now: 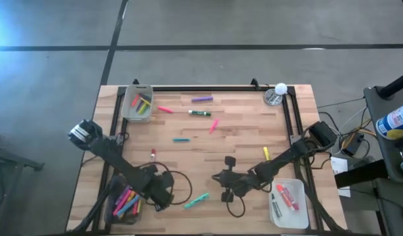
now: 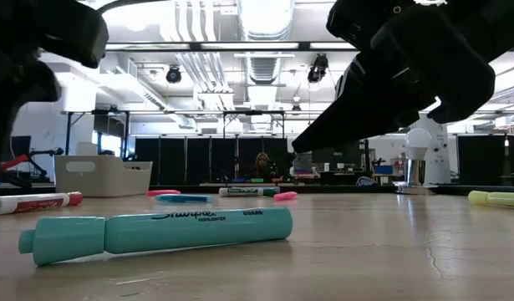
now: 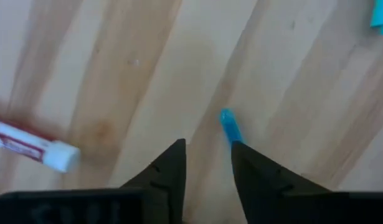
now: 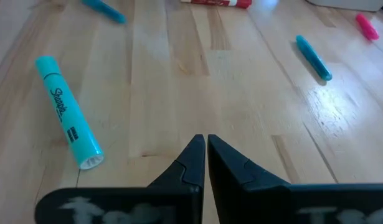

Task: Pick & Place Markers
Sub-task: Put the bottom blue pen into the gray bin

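Closest lies a teal highlighter (image 2: 156,232) on the wooden table (image 1: 247,134), free. Behind it, other markers (image 1: 201,113) are scattered — some sit in bins (image 1: 137,103), half hidden. Left gripper (image 3: 207,155) has its jaws apart, a blue tip (image 3: 229,126) beside one finger. Right gripper (image 4: 205,147) hovers with jaws together — empty.

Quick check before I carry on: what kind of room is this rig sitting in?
Probably a robotics lab or workshop: a wooden table strewn with markers and plastic bins, with exposed ceiling ducts and black-curtained bays beyond.
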`<state>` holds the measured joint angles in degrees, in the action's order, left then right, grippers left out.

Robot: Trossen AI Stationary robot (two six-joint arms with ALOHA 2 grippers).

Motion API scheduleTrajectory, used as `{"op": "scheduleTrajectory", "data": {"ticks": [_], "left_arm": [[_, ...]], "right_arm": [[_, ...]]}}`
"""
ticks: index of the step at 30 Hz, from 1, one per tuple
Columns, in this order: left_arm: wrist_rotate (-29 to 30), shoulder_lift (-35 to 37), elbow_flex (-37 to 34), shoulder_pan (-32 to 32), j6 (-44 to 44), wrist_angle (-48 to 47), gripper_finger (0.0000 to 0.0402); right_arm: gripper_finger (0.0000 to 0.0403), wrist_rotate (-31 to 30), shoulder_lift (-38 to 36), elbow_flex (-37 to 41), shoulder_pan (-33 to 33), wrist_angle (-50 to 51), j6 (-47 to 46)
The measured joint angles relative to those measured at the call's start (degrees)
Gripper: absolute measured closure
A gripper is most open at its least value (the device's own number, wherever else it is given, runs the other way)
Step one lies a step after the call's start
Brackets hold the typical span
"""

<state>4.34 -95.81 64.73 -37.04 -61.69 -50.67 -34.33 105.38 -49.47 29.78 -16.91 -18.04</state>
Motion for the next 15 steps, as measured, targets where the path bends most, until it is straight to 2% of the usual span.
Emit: {"op": "scheduleTrajectory", "data": {"ticks": [7, 15], "left_arm": [[-0.87, -4.10, 4.33, -0.52, -5.27, 0.33, 0.0264], [-0.90, -8.65, 4.37, -0.52, -4.65, 0.61, 0.0264]], "right_arm": [[0.0390, 0.01, 0.00, 0.00, 0.09, 0.08, -0.42], [0.0390, 0.02, 0.00, 0.02, 0.09, 0.26, -0.44]]}}
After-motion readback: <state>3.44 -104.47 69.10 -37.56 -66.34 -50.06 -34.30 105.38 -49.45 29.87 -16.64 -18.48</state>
